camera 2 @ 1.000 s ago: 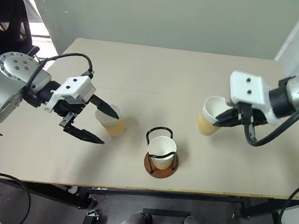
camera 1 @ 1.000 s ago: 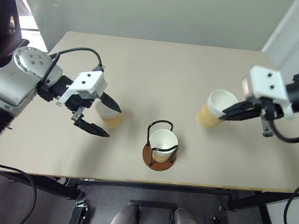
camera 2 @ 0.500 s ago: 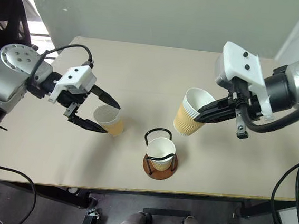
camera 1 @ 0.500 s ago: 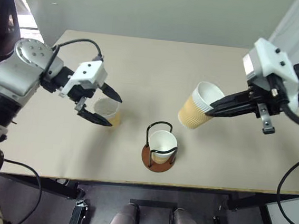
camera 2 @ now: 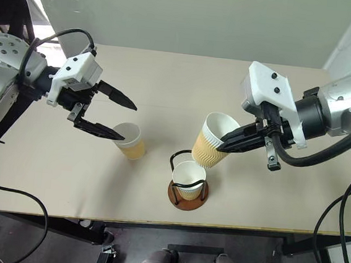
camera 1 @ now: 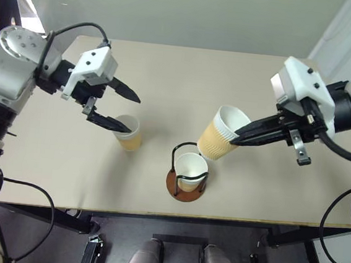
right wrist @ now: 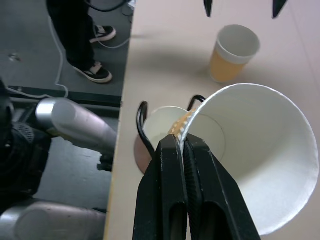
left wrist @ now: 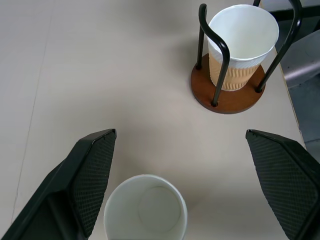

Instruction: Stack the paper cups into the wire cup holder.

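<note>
**Tilted cup held above the holder, one cup seated, one standing on the table**

The wire cup holder (camera 1: 186, 177) stands near the front edge of the table (camera 1: 187, 76), its black loop upright on the reddish-brown base. One paper cup (camera 1: 191, 169) sits inside it, mouth up, axis vertical.

The right gripper (camera 1: 239, 136) has its two black fingers pinched together on the rim of a second paper cup (camera 1: 220, 133). That cup hangs in the air just above and behind the holder, on the holder's right. It is tilted: its mouth faces up and toward the right arm, its narrow base points down toward the holder.

A third paper cup (camera 1: 127, 131) stands upright on the table, well to the left of the holder, mouth up. The left gripper (camera 1: 126, 111) hangs over it with fingers spread wide, holding nothing.

The right wrist view adds a person's dark-trousered legs and sneakers (right wrist: 91, 36) on the floor beyond the table edge. The left wrist view looks straight down into the third cup's white inside.
</note>
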Controlling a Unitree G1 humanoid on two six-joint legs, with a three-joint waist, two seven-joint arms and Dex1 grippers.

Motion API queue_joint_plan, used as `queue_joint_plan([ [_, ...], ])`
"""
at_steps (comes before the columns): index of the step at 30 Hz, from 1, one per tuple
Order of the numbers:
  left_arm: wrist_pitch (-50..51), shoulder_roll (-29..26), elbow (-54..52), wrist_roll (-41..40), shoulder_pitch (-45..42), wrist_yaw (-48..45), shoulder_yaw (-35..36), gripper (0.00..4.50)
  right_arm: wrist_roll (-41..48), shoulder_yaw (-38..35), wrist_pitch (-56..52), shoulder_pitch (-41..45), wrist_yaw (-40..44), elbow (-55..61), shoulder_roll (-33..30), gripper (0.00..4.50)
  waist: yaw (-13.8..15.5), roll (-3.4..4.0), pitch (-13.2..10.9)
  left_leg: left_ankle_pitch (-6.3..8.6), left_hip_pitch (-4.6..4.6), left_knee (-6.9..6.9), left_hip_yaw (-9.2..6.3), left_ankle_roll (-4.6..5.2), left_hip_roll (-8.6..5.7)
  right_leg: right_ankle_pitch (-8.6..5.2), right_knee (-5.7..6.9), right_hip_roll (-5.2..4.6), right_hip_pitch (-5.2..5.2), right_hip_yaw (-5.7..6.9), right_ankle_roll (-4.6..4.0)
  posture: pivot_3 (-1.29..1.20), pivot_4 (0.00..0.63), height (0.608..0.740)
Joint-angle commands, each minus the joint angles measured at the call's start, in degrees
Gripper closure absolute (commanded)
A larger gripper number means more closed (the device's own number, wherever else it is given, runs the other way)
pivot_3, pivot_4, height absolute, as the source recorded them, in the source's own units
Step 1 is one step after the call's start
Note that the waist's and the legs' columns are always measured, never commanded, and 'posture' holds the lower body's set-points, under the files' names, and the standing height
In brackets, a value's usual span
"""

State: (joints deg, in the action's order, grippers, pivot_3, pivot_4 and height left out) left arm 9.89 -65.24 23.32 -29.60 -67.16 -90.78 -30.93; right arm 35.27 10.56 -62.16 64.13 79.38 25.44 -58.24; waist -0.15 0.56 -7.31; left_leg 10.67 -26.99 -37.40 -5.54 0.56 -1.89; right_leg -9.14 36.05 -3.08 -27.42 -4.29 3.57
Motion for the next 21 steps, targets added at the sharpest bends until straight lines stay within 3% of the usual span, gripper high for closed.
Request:
queue_joint_plan([
  [1,0.34,0.11,-1.16,-0.41,-0.87,-1.72,1.94,0.03,1.36,-0.42,-0.34,1.83,-2.22,2.15,1.44,4.45,-0.01,0.00,0.00,0.00,0.01,0.00,0.00,0.00,0.01,0.00,0.01,0.00,0.00,0.00,0.00,0.00,0.150,0.740],
  [21,0.35,1.29,-1.43,0.15,-0.95,-1.72,1.99,0.03,0.30,4.84,2.34,-1.15,-6.68,4.08,5.94,4.45,-0.01,0.00,0.00,-0.02,0.01,-0.22,-0.01,0.02,0.02,0.01,0.19,0.00,0.05,0.05,0.01,0.00,0.150,0.740],
])
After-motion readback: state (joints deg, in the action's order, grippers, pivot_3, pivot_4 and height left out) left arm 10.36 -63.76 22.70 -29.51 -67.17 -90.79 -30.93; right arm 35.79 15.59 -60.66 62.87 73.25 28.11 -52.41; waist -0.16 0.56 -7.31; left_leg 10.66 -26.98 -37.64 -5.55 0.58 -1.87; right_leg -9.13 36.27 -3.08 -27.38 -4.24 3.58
